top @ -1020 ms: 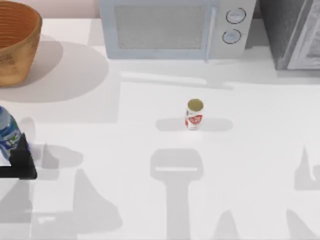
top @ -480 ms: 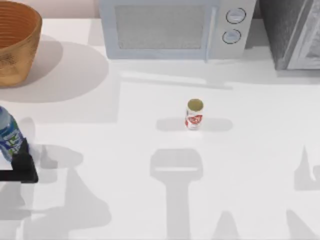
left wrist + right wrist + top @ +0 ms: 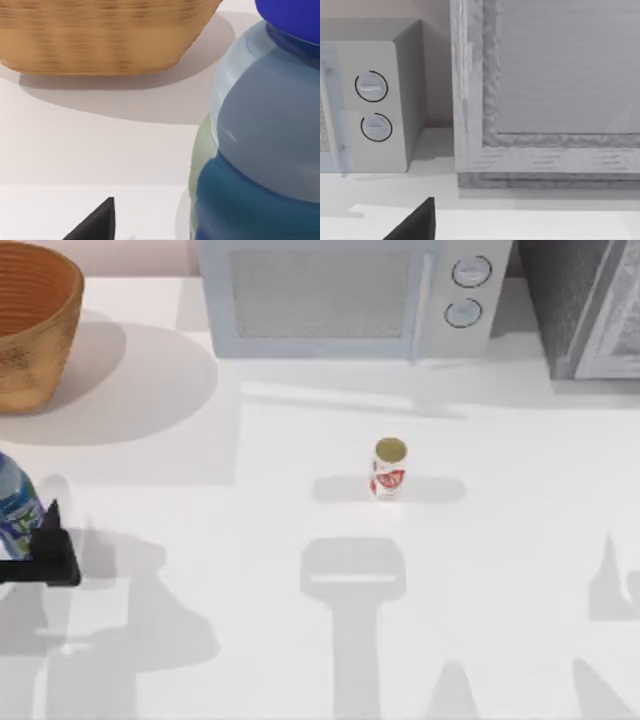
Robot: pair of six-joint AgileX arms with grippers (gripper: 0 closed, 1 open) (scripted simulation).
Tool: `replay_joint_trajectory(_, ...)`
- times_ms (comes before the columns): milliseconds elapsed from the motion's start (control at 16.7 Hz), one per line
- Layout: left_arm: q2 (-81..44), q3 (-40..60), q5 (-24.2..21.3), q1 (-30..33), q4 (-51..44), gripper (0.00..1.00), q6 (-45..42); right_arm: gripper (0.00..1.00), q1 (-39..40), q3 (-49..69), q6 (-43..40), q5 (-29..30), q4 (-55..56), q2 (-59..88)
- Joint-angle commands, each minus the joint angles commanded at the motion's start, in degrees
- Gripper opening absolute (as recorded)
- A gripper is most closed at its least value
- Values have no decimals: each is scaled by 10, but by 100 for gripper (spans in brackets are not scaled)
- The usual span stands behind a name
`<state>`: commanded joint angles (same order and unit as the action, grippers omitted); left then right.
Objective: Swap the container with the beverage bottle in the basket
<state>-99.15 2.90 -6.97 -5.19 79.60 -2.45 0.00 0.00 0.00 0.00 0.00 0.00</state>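
Observation:
The beverage bottle point(image 3: 17, 508), blue with a blue, green and white label, stands upright at the table's far left edge. My left gripper point(image 3: 32, 545) is low beside it on its near side and open. In the left wrist view the bottle point(image 3: 260, 150) looms very close, off to one side of a dark fingertip point(image 3: 97, 222). The orange-brown wicker basket point(image 3: 35, 325) sits at the back left and nothing shows inside it; the same basket point(image 3: 100, 35) lies beyond the bottle in the left wrist view. The container point(image 3: 389, 469), a white can with a red label and gold top, stands upright mid-table. My right gripper's fingertip point(image 3: 417, 222) hangs parked and open.
A white microwave point(image 3: 350, 295) stands along the back edge, with a grey cabinet point(image 3: 585, 305) to its right; the right wrist view faces the same microwave point(image 3: 370, 105) and cabinet point(image 3: 555, 90). Bare white tabletop lies between the bottle and the can.
My left gripper has shifted a little toward the back beside the bottle. The bottle, the can and the basket have stayed where they were.

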Motion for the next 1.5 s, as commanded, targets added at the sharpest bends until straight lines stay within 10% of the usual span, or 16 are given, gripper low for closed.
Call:
replay_joint_trajectory(600,-104,79,12,14,25,100,4,100,0,0,0,0,0,0)
replay_joint_trajectory(1380,-104,79,12,14,25,2,4,100,0,0,0,0,0,0)
replay_joint_trajectory(1500,-104,79,12,14,25,0,4,100,0,0,0,0,0,0)
